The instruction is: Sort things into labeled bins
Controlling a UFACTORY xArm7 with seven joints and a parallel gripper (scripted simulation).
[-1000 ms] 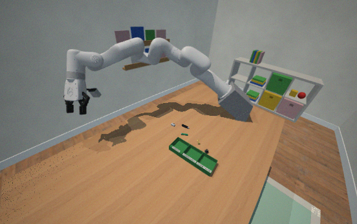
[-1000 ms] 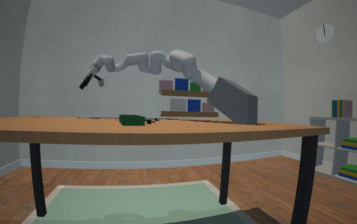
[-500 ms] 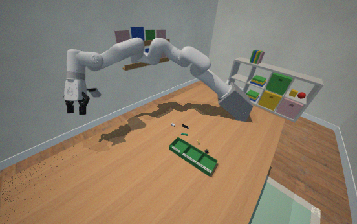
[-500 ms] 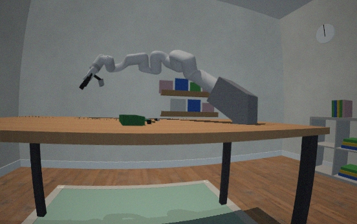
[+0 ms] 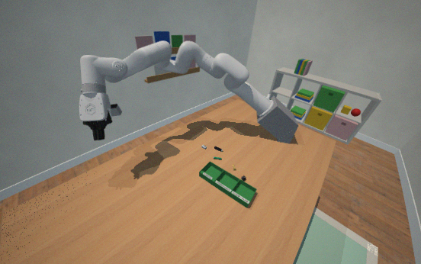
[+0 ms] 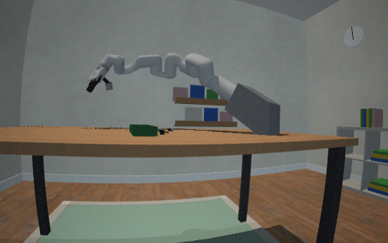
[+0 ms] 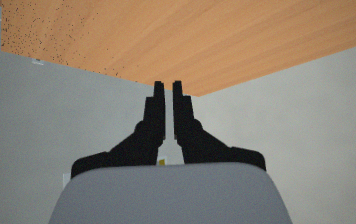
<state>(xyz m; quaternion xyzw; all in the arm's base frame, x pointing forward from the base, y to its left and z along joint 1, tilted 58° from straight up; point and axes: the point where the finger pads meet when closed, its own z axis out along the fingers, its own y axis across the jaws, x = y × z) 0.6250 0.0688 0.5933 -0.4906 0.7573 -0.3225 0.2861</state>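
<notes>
Jaws of the black two-fingered gripper (image 5: 98, 134) nearly closed on nothing, high above the wooden surface (image 5: 160, 214); small items and green three-compartment bin (image 5: 228, 184) lie well away, toward the arm's base

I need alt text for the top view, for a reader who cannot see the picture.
A white robot arm reaches high over a wooden table, its black hand nearly shut on nothing, far left of a green three-compartment bin. Several small items lie on the table beside the bin. A shelf unit stands by the far wall.
</notes>
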